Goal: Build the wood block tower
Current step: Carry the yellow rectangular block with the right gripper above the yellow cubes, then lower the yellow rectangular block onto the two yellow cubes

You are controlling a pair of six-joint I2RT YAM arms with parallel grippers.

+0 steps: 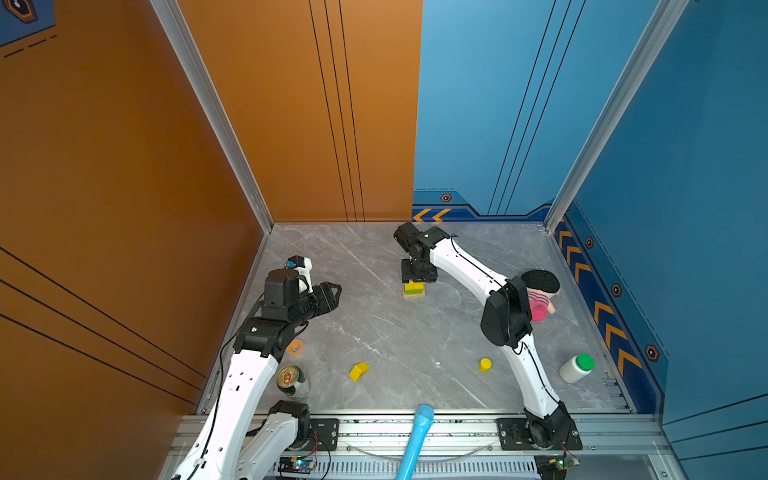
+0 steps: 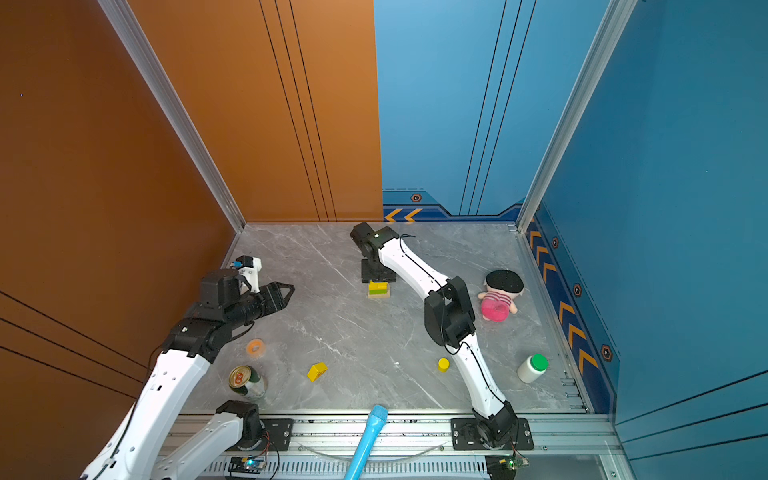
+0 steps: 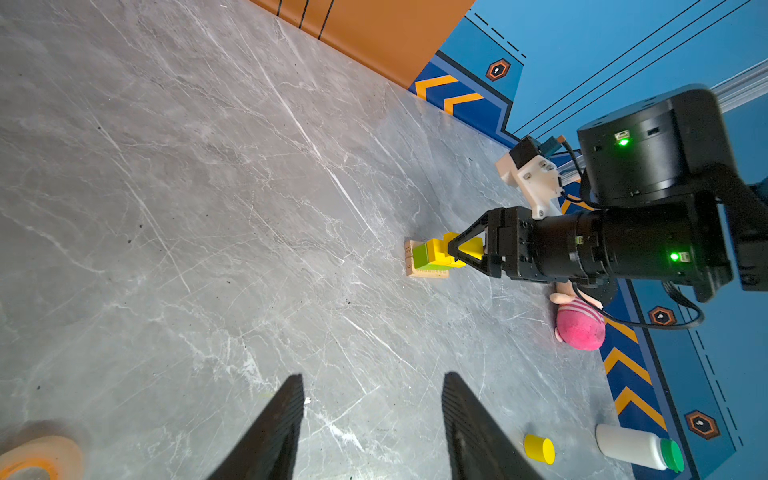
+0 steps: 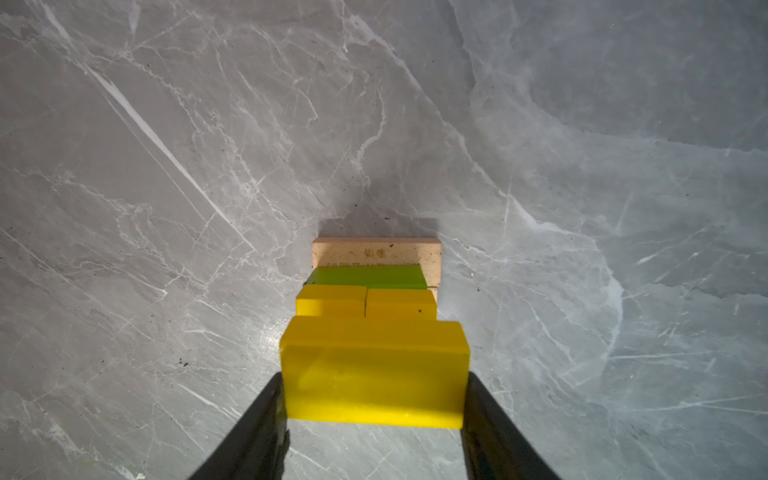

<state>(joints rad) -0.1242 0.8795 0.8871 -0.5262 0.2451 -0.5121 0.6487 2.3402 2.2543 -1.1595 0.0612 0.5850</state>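
Right wrist view: yellow bar (image 4: 374,368) is clamped by right claw (image 4: 375,379) over tower (image 4: 399,303).
Yellow bar: judged light, stiff, smooth; short ends are best gripped.
Left claw (image 3: 374,376): held apart, empty.

Nothing can be read outright. The tan plank (image 4: 376,251) at the foot of the tower (image 1: 413,288) bears two rows of small brown printed characters on its top face. They are too blurred to read, and the green bar (image 4: 368,277) half covers the lower row. In the left wrist view its end (image 3: 409,259) shows a few dark marks, also illegible.

Well to the front left of the tower, the drink can (image 1: 288,377) has a red mark on its lid that cannot be made out.

Behind the tower, the wall's blue band carries two orange chevrons (image 1: 431,215) pointing left and a hexagon badge (image 1: 446,198).
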